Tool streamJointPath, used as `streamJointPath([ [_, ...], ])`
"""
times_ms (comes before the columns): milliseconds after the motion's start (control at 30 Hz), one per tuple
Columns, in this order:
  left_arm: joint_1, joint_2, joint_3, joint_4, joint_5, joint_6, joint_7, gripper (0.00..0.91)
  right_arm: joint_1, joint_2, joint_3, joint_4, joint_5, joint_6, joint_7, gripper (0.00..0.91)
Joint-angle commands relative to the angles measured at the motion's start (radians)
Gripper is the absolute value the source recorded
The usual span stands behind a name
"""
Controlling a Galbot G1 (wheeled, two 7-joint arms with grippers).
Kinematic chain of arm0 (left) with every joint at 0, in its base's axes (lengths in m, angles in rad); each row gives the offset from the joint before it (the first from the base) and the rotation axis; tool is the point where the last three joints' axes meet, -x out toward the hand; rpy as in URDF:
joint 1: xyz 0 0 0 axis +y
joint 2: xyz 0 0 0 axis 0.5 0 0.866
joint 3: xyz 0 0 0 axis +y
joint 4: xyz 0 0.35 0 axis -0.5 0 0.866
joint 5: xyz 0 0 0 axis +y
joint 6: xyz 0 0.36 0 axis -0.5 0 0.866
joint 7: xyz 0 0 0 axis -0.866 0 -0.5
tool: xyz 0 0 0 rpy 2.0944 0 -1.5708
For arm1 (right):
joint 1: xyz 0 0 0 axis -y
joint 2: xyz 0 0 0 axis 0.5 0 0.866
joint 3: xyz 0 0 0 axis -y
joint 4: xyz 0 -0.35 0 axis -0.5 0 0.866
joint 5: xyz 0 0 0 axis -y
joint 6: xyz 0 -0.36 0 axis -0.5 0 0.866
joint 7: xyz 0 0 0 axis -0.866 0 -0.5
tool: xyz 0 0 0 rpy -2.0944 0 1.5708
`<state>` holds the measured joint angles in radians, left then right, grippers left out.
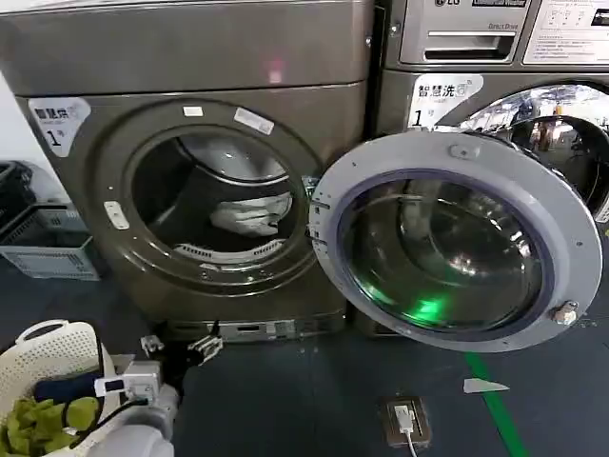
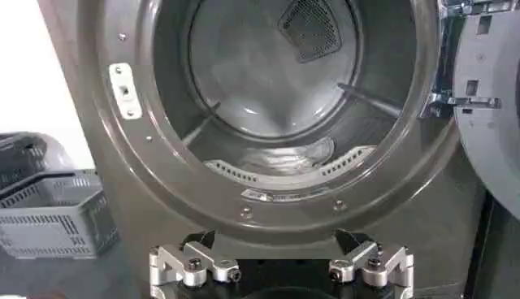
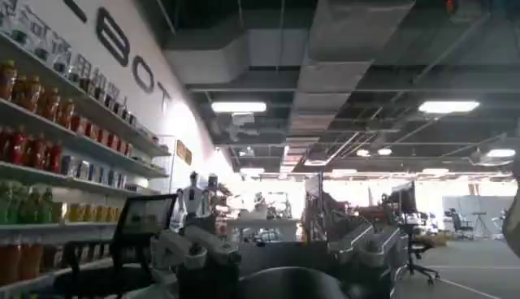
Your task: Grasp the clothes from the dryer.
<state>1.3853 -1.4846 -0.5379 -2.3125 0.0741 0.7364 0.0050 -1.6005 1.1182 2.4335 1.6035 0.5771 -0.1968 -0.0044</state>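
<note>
The dryer stands in front of me, its round door swung open to the right. The clothes, a small pale bundle, lie low in the drum; in the left wrist view the clothes lie just behind the drum lip. My left gripper hangs low in front of the dryer's base, below the porthole. That left gripper is open, with nothing between its fingers. My right gripper is open and empty, facing away into the room.
A white laundry basket holding a yellow-green cloth sits at the lower left by my left arm. A grey crate stands left of the dryer. A second machine stands behind the open door. A floor socket lies ahead.
</note>
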Motion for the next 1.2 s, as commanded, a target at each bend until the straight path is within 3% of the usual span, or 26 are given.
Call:
streamJointPath([
  [33,-0.003,0.002,-0.003,-0.005,-0.039,0.049,-0.008,0.907,-0.002,0.002,0.001,0.003,0.047,0.012,0.030,0.907],
  [1200,0.008,0.002,-0.005,-0.007,-0.036,0.049,-0.013,0.907,-0.027,0.006,0.032,-0.019,0.054,0.035,0.054,0.907],
])
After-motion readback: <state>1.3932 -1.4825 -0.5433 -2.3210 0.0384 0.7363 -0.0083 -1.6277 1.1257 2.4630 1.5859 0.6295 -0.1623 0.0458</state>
